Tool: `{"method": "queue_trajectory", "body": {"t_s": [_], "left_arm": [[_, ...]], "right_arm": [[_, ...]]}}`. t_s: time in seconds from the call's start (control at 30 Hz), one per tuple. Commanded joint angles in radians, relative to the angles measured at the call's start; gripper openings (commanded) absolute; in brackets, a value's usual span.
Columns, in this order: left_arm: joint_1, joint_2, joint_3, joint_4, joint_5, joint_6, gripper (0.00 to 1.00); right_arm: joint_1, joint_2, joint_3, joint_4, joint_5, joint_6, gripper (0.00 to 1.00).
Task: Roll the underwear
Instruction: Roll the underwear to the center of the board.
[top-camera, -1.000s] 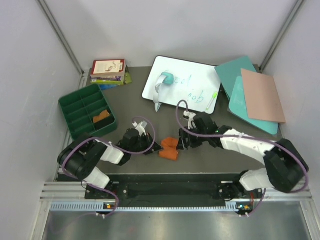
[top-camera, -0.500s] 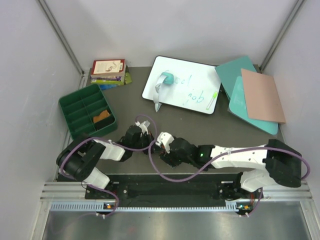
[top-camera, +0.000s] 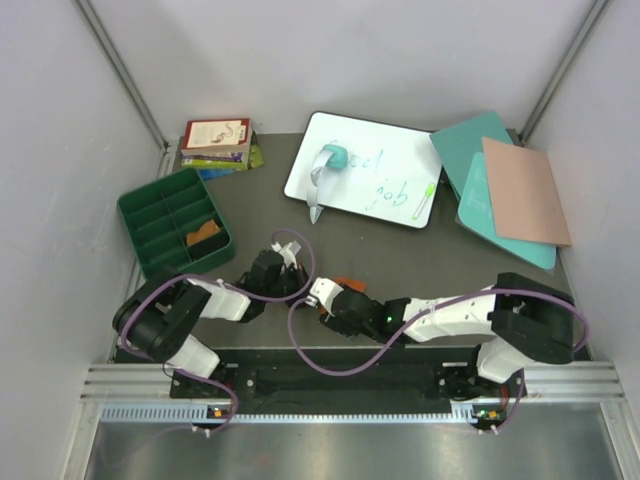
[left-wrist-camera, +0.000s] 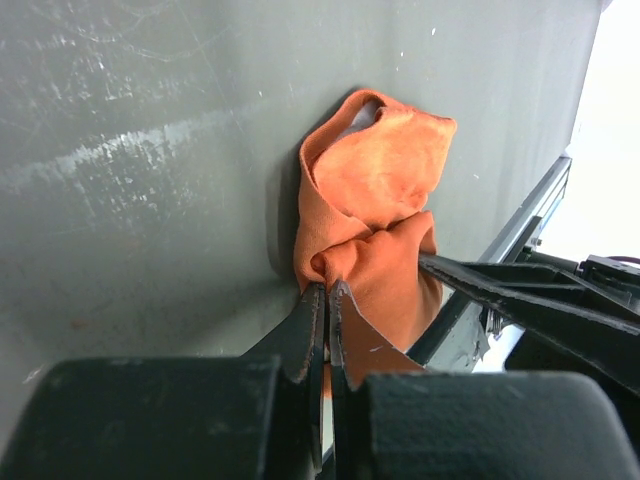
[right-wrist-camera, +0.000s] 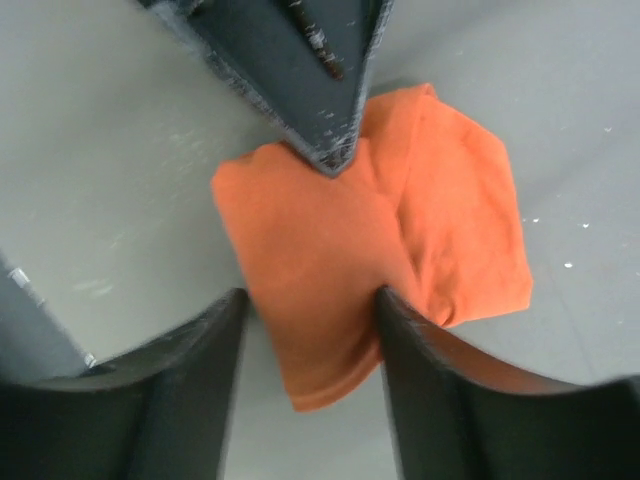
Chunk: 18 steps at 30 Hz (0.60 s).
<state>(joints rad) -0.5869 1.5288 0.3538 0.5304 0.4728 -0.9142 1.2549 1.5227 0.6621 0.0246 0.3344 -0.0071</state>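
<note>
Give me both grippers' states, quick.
Left gripper: shut, pinching the rust-orange briefs.
Right gripper: open, fingers straddling the same briefs.

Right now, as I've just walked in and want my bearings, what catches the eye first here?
The rust-orange underwear stands out, bunched at the table's near edge, with the left fingers pinching a fold and the right fingers open astride it. Behind, a scribbled whiteboard at the back and a green tray on the left.

Rust-orange underwear (right-wrist-camera: 370, 250) lies bunched on the table (top-camera: 400, 250); another pair (top-camera: 203, 233), perhaps mustard-tan, sits in the tray (top-camera: 140, 215).
</note>
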Motion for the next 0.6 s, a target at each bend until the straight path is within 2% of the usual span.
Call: {"method": "queue_trajectory", "body": {"t_s": [0.0, 0.03, 0.1, 0.13, 0.2, 0.23, 0.3, 0.43, 0.57], "left_arm": [[-0.007, 0.005, 0.004, -0.043, 0.035, 0.028, 0.00], [-0.007, 0.004, 0.002, -0.038, 0.039, 0.025, 0.00], [-0.005, -0.008, -0.001, -0.024, 0.050, 0.015, 0.00], [-0.005, -0.019, -0.001, -0.030, 0.050, 0.014, 0.06], [-0.001, -0.065, -0.001, -0.070, 0.038, 0.020, 0.17], [0.001, -0.085, 0.001, -0.090, 0.017, 0.023, 0.29], [0.002, -0.161, 0.007, -0.182, -0.014, 0.049, 0.37], [0.002, -0.297, 0.011, -0.343, -0.118, 0.077, 0.38], [0.002, -0.442, -0.053, -0.351, -0.158, 0.063, 0.40]], "right_arm": [[0.009, 0.083, 0.002, -0.002, 0.017, -0.001, 0.44], [0.008, 0.093, 0.008, -0.014, 0.008, -0.001, 0.34], [0.000, 0.103, 0.010, -0.022, -0.033, 0.031, 0.27], [-0.002, 0.100, 0.014, -0.022, -0.049, 0.036, 0.14], [-0.011, 0.079, 0.022, -0.093, -0.105, 0.058, 0.01], [-0.023, 0.067, 0.039, -0.116, -0.126, 0.065, 0.00], [-0.046, 0.036, 0.063, -0.193, -0.223, 0.088, 0.00], [-0.144, 0.031, 0.152, -0.310, -0.421, 0.122, 0.00], [-0.239, 0.057, 0.183, -0.318, -0.624, 0.131, 0.00]]}}
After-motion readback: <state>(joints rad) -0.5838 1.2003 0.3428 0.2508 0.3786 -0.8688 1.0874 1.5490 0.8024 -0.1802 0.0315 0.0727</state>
